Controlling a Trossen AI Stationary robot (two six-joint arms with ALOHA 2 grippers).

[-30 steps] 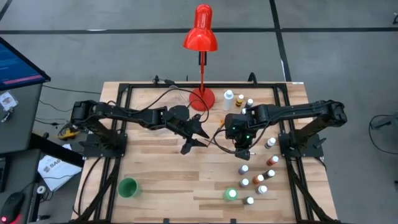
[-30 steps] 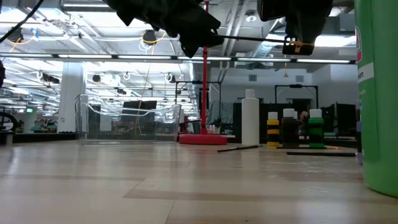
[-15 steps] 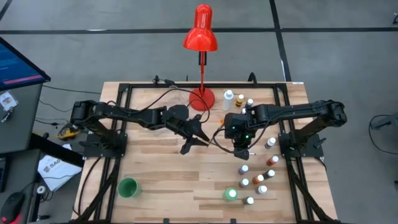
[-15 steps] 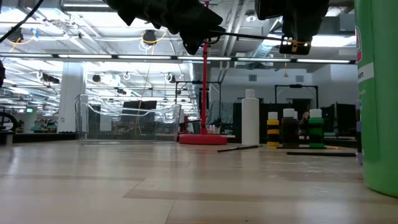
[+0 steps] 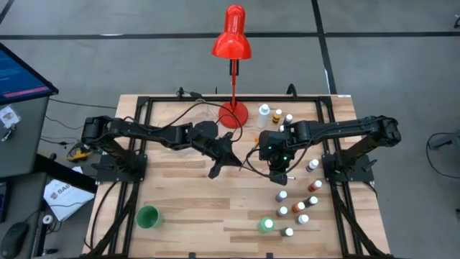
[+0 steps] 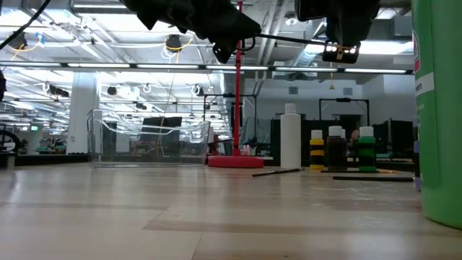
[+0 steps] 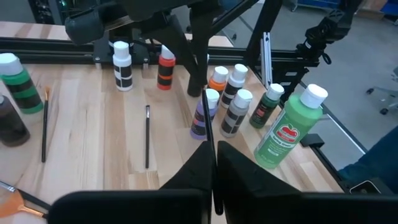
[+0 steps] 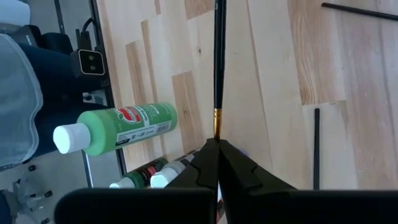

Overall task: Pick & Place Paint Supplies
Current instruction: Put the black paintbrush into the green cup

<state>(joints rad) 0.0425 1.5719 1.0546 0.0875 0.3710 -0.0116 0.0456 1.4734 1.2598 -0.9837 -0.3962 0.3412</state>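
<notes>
over the middle of the desk in the high view, the left hand and the right hand sit close together, with a thin dark brush running between them, so both look closed on the same brush, one at each end. most of the little paint bottles stand in a loose cluster on the right side of the desk, a few more near the red lamp at the back edge, and a green cup sits well apart at front left. low view: both hands hang up high above the desk with the brush stretched level between them, and a row of bottles plus a couple of brushes lying flat in the background. left wrist view: that hand's fingers are pinched tight on the thin brush handle, with bottles and a big green bottle beyond, and about four more brushes lying on the wood. right wrist view: fingers squeezed shut on the brush right by its gold ferrule, with the big green bottle below.
</notes>
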